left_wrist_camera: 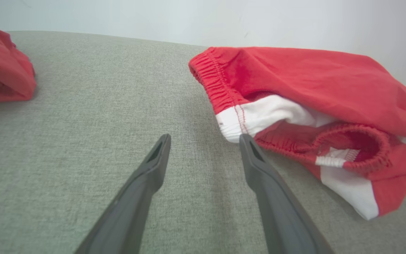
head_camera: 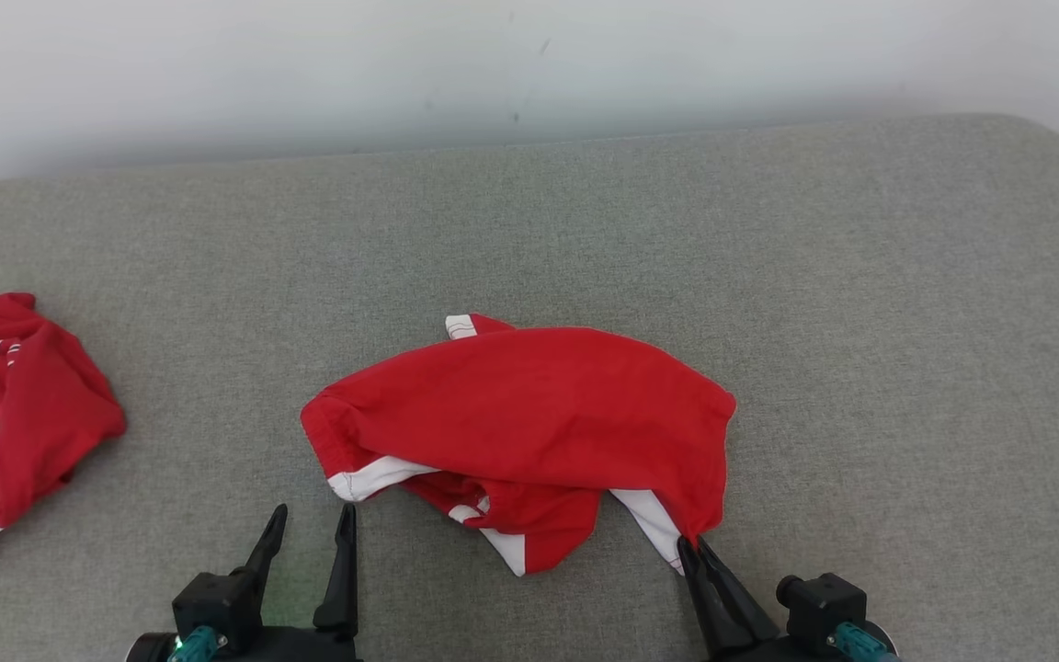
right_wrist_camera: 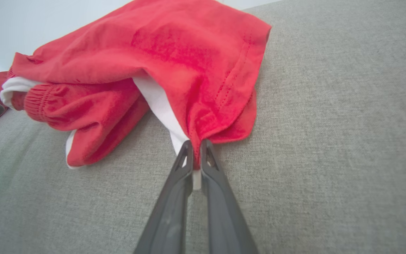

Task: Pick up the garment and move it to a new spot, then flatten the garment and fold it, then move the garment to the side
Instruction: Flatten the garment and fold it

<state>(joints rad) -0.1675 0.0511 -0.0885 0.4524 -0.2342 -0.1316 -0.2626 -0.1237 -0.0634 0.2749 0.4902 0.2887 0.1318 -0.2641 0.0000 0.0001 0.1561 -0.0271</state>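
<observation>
- A red garment (head_camera: 529, 414) with white panels and an elastic waistband lies crumpled at the lower centre of the head view, on a grey cushion (head_camera: 860, 303).
- The right gripper (head_camera: 693, 544), at the lower right of the frame, has its jaws pressed together on the garment's lower right corner, pinching red cloth and a white strip between the tips.
- The left gripper (head_camera: 313, 508), at the lower left, stands with jaws spread wide and nothing between them. In its wrist view one fingertip sits just beside the white waistband patch, and whether they touch cannot be told.
- The garment's folds hide its underside and much of its legs, so its full shape is hard to make out.
- A second red-and-white piece of clothing (head_camera: 24, 405) lies bunched at the left edge, cut off by the frame and well apart from the first.
- The cushion is woven grey fabric, rounded at the upper right corner. A pale wall (head_camera: 493, 64) with faint marks runs behind it.
</observation>
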